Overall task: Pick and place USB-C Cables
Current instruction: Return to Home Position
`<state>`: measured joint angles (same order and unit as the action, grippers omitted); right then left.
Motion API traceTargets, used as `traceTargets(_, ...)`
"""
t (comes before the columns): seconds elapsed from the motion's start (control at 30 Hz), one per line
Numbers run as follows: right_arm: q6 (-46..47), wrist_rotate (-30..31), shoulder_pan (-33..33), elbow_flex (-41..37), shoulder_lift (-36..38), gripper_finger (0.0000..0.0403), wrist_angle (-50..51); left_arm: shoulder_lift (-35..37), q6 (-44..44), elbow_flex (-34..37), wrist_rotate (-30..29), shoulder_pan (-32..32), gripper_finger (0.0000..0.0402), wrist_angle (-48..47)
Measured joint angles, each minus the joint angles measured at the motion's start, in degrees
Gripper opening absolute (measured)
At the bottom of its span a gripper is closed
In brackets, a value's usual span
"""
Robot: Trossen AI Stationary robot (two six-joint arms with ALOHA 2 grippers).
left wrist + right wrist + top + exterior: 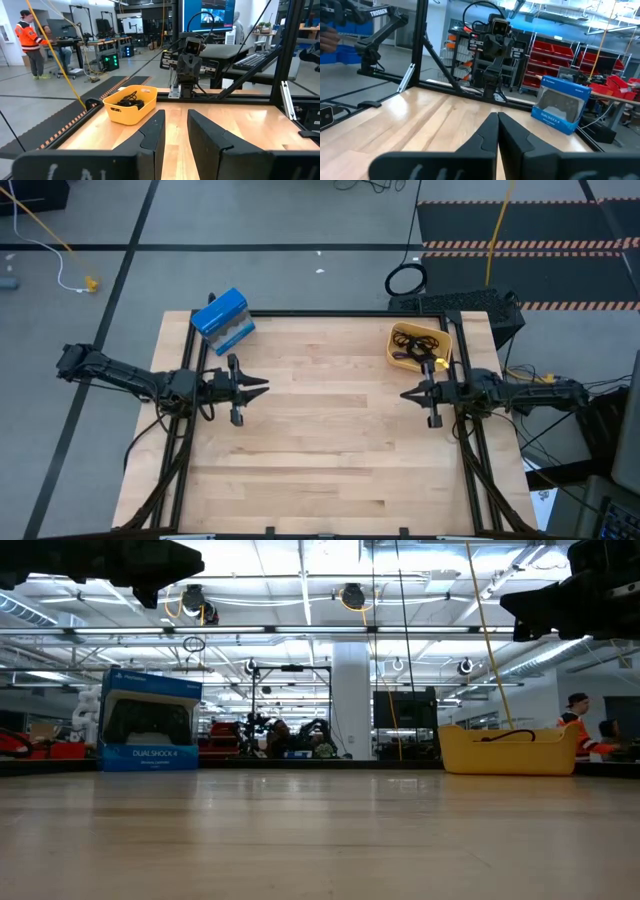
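The USB-C cables (416, 343) lie coiled inside the yellow bin (397, 350) at the table's far right. They show black, with a bit of purple, in the high view. In the left wrist view I see dark coils (131, 100) in the bin (131, 113). In the low view one black cable (510, 735) arches over the bin's rim. My left gripper (262, 387) hovers over the table's left part, open and empty. Its fingers stand apart in the left wrist view (175, 127). My right gripper (405, 393) hovers just near of the bin, shut and empty, fingertips together (497, 120).
A blue DualShock 4 box (222, 320) stands at the table's far left; it also shows in the low view (150, 725). A large black ring (406, 279) lies on the floor beyond the table. People stand in the room behind. Bare wood lies between the two grippers.
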<state>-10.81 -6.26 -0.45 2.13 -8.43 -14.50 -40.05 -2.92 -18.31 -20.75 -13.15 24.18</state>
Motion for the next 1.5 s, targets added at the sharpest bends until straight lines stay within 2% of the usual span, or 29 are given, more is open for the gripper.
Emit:
traceTargets(0.33,0.0,-0.1,-0.7,-0.1,8.4,0.0000,7.2,0.0,0.0,0.0,0.0,0.0,0.0085,0.1)
traceTargets(0.77,-0.3,-1.4,-0.8,-0.4,8.3,0.0000,9.0,0.0,-0.5,0.0,0.2,0.0,0.0085,2.4)
traceTargets(0.9,-0.4,-1.4,-0.8,-1.3,8.3,0.0000,8.7,0.0,-2.2,0.0,3.0,0.0,0.0085,4.6)
traceTargets(1.17,-0.4,-2.8,-0.8,-1.3,8.2,0.0000,9.5,0.0,-4.3,0.0,3.6,0.0,0.0085,4.6)
traceTargets(1.27,-0.7,-2.8,-0.8,-1.3,8.2,0.0000,11.0,0.6,-6.3,2.6,6.8,0.0,0.0085,8.6)
traceTargets(1.4,-1.9,-2.7,-0.7,-1.3,8.0,0.0000,11.5,3.6,-6.9,7.5,7.3,0.6,0.0085,14.2)
traceTargets(1.5,-1.8,-2.7,-0.7,-1.3,7.9,0.0000,11.7,7.1,-6.4,10.3,9.3,1.4,0.0081,13.8)
